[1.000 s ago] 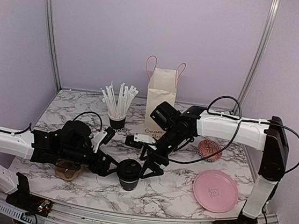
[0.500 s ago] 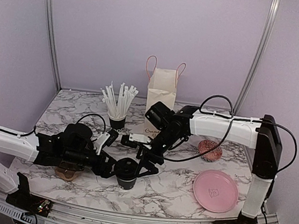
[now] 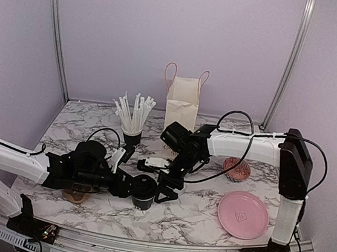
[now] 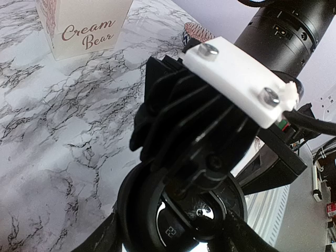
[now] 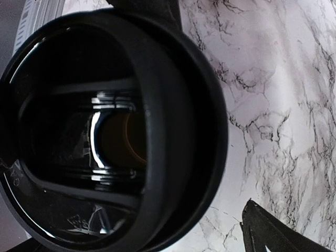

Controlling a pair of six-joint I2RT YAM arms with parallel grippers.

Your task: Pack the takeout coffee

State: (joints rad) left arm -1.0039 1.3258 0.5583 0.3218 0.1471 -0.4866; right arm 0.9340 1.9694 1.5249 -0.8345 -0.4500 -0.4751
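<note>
Small black paper cup (image 3: 144,197) is standing front-centre on the white marble table (image 3: 194,220), with its round black lid (image 5: 173,131) sitting on top. Left gripper (image 3: 132,187) is straddling the cup; cannot tell whether it is gripping. Right gripper (image 3: 164,189) is hanging at the lid, jaws spread wide.

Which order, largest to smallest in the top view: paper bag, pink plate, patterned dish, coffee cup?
1. paper bag, pink plate: too close to rank.
2. patterned dish, coffee cup: alike; cup partly hidden.
</note>
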